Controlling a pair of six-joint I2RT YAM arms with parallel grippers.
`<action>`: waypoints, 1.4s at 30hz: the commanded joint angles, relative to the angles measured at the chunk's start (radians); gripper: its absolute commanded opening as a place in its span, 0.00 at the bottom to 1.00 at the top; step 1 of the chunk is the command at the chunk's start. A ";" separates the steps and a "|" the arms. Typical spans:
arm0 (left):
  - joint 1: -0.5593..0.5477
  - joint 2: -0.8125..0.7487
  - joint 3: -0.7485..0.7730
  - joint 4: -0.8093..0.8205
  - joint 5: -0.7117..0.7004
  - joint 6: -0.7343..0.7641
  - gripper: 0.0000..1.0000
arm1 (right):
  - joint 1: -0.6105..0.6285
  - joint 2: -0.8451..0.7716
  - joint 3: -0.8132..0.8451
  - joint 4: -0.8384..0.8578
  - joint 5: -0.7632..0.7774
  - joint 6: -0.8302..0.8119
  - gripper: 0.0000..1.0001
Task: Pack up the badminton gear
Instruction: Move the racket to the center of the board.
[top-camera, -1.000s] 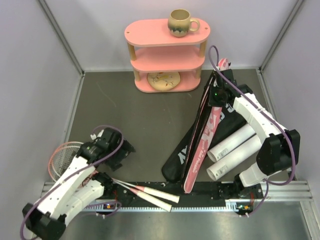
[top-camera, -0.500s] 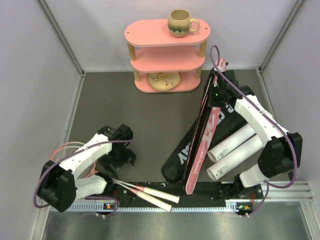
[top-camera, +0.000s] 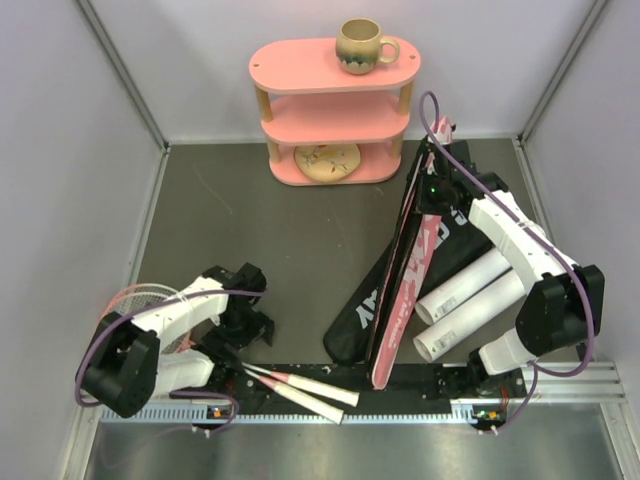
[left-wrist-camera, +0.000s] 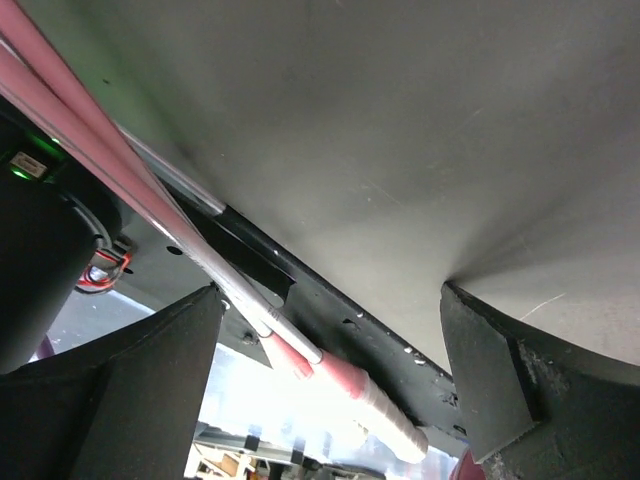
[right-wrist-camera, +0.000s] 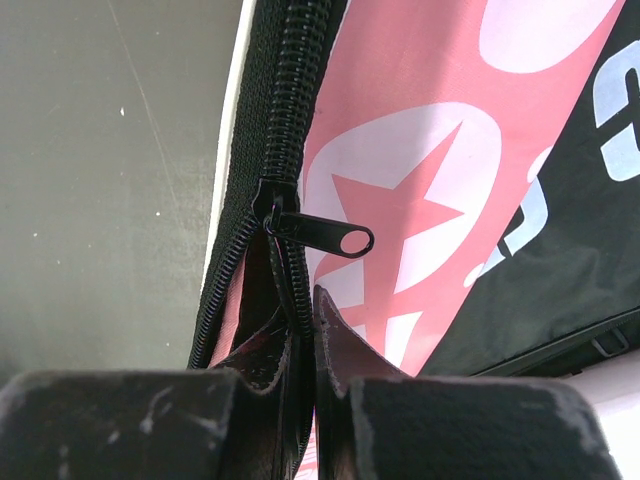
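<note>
Two rackets lie at the near left, their pink head (top-camera: 130, 305) by the wall and their white handles (top-camera: 305, 388) on the front rail. My left gripper (top-camera: 250, 328) hangs open just above the shafts, touching nothing. In the left wrist view the shafts (left-wrist-camera: 200, 265) and a pink-and-white handle (left-wrist-camera: 375, 400) pass below the open gripper (left-wrist-camera: 332, 295). My right gripper (top-camera: 432, 190) is shut on the zipper edge of the pink bag (top-camera: 408, 290), which lies over the black bag (top-camera: 352, 318). The right wrist view shows the gripper (right-wrist-camera: 305, 315) pinching that edge just below the zipper pull (right-wrist-camera: 322, 237).
Two white tubes (top-camera: 468, 285) lie beside the bags at the right. A pink three-tier shelf (top-camera: 335, 112) stands at the back with a beige mug (top-camera: 362, 45) on top and a plate (top-camera: 327, 160) on its lowest tier. Grey walls close in left, right and back.
My left gripper has moved down and nearer, from beside the racket head to over the shafts, staying open. The right gripper and bag have not moved.
</note>
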 joint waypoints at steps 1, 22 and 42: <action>-0.003 0.060 -0.056 0.088 -0.013 -0.063 0.95 | -0.004 -0.040 -0.005 0.018 -0.009 -0.003 0.00; -0.030 0.455 0.504 0.111 -0.523 0.334 0.00 | -0.004 -0.063 -0.020 0.024 -0.041 -0.002 0.00; 0.187 0.167 0.373 0.435 -0.356 0.523 0.76 | -0.004 -0.071 -0.030 0.024 -0.083 -0.020 0.00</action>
